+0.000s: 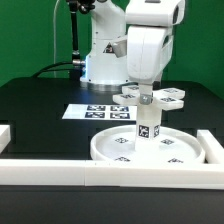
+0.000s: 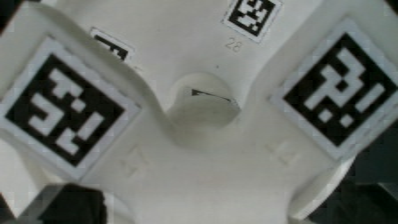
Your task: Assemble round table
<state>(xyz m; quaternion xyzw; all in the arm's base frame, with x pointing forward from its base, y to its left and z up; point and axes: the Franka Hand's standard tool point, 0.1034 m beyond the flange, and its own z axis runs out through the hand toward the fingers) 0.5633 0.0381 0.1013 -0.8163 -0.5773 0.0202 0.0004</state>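
Observation:
The large rimmed round disc [image 1: 118,147] lies flat near the front bar. The short thick cylinder leg [image 1: 147,127] stands upright on it. The small cross-shaped foot [image 1: 173,98] sits on top of the leg, its tagged arms spread sideways. My gripper [image 1: 146,92] hangs straight down over the foot's middle, open, with its fingers either side of the hub. The wrist view is filled by the foot [image 2: 196,140], with two tagged arms and a gap between them. Two dark fingertips show, one on each side of the foot, apart from it.
The marker board [image 1: 92,112] lies flat behind the disc, toward the exterior view's left. Long white border bars run along the front [image 1: 90,170] and the right side [image 1: 212,148], and a short piece sits at the left edge [image 1: 5,135].

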